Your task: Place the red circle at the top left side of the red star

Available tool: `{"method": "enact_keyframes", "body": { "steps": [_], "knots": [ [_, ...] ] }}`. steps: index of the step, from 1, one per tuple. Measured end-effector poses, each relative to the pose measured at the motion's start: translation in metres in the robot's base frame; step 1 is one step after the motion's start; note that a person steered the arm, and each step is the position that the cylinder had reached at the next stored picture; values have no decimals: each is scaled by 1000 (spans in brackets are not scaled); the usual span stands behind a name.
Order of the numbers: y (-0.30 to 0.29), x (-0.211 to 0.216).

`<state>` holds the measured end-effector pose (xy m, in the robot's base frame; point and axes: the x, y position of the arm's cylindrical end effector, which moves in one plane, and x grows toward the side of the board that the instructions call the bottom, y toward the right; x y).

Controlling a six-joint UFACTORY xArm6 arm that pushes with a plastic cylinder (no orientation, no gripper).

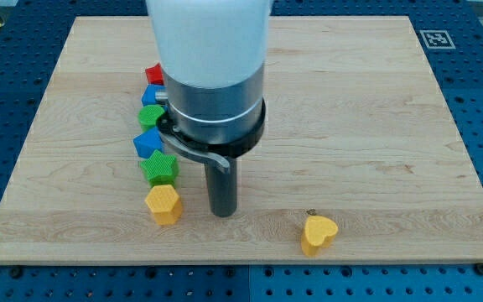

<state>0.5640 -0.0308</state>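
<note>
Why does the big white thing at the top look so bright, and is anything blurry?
In the camera view, the white arm housing sits close to the lens, so light washes it out and hides the blocks behind it. My tip throws only a soft shadow on the wooden board. The yellow heart and yellow hexagon block look sharp.

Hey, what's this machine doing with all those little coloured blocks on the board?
It's a robot arm that pushes blocks around a wooden board with a dark rod. Right now my tip sits near the view's bottom, just right of a yellow block. Above that runs a column: green block, blue block, another green block, another blue block, then a red block partly hidden behind the arm. A yellow heart lies apart on the right. I can't see a red circle.
</note>
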Motion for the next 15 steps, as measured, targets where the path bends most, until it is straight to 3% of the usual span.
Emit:
{"method": "enact_keyframes", "body": {
  "steps": [2, 7, 10, 14, 15],
  "knots": [
    [-3, -38],
    [-2, -183],
    [58, -197],
    [-19, -229],
    [-14, -238]
  ]
}}
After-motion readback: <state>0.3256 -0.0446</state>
